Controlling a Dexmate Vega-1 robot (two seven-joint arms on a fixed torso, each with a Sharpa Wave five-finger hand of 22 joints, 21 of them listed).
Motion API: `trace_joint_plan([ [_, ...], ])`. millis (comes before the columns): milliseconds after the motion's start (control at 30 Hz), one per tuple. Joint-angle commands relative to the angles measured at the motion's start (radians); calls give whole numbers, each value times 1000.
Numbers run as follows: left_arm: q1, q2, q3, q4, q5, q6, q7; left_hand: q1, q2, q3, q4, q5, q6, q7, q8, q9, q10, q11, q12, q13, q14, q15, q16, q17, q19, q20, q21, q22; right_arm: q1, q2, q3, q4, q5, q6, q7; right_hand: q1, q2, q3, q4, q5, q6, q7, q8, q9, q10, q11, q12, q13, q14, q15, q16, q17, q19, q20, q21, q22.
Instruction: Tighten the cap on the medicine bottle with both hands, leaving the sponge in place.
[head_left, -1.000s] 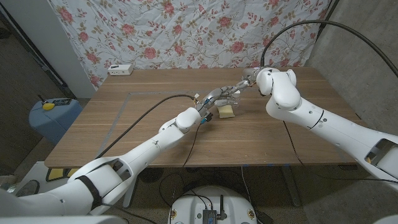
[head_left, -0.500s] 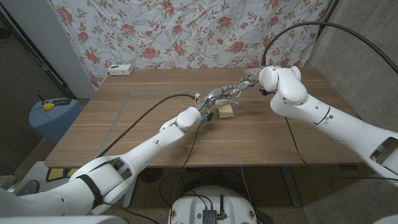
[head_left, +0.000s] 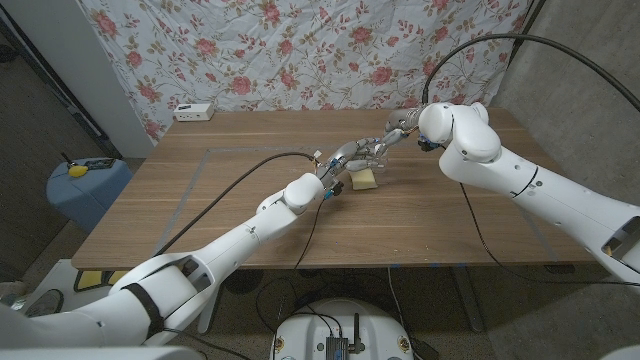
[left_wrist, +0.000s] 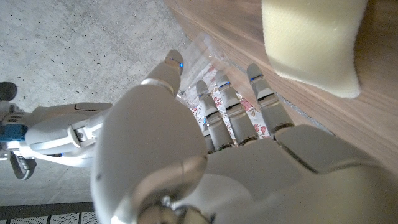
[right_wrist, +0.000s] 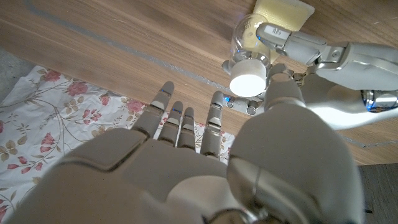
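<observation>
Your right arm is still by the bottle (right_wrist: 247, 46); its right hand (head_left: 400, 124) is hanging open above the cap (right_wrist: 248, 79). Your left hand (head_left: 358, 153) is gripping that bottle beside the sponge (head_left: 364, 179).

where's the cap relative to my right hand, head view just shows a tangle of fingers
observer: in the right wrist view the white cap sits beside the right hand's thumb, between thumb and fingers, which are spread.
operator: is the left hand holding the bottle
observer: yes, the left hand has fingers wrapped round the clear bottle.
operator: and the sponge
observer: the sponge lies on the table, close by the left hand.
</observation>
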Motion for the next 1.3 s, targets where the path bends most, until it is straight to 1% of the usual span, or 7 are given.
trace_joint_plan([
  [33,10,7,-3,-15,3,5,7,3,9,4,-1,5,7,-4,-1,3,13,-2,10,4,2,-32,4,1,3,-5,-2,5,18,-14,-16,-3,37,-5,-20,28,-2,14,0,-4,24,-16,14,-1,0,-10,8,2,-2,-8,7,0,8,-4,5,-1],
  [267,13,10,-3,-22,3,9,6,3,9,5,-2,5,7,-4,-1,3,13,-1,9,4,3,-32,4,1,3,-5,-2,5,18,-20,-18,-9,63,-6,-35,43,-5,21,6,-6,68,-26,30,-3,7,-14,12,2,1,-10,9,0,12,-6,6,-1],
  [500,15,12,-5,-26,3,9,7,2,9,5,-1,5,8,-5,-1,3,11,1,8,4,4,-32,4,1,3,-5,-2,5,21,-24,-22,-12,83,-6,-51,42,-4,23,12,-8,81,-22,35,-4,10,-15,14,2,3,-12,11,2,13,-8,7,-1],
  [667,18,15,-6,-31,4,9,9,2,9,6,-1,5,7,-3,-1,3,12,0,9,4,4,-32,4,1,3,-4,-2,5,22,-24,-24,-12,97,-3,-69,39,-3,24,17,-10,105,-29,43,-5,16,-19,17,2,9,-13,14,3,18,-11,9,0],
  [933,19,15,-7,-33,4,9,10,1,10,7,-1,5,6,-3,-1,3,12,3,9,4,5,-32,4,0,2,-5,-2,5,30,-24,-34,-6,109,-4,-83,49,5,34,20,-13,154,-34,60,-8,33,-23,22,1,19,-26,18,4,29,-16,12,0],
  [1033,17,16,-7,-32,4,9,8,1,9,7,-1,5,7,-5,-1,3,14,0,9,4,5,-33,3,0,3,-5,-2,5,29,-25,-35,-4,114,-2,-94,49,6,37,23,-14,181,-42,69,-10,42,-29,25,1,26,-31,21,5,31,-19,12,0],
  [1300,10,10,-4,-19,3,3,2,0,9,8,-1,5,7,-6,-1,3,15,-1,10,4,6,-32,4,0,2,-5,-2,5,21,-26,-37,-6,115,-13,-126,55,11,42,24,-16,210,-38,78,-12,62,-30,30,0,40,-40,26,5,44,-22,16,0],
])
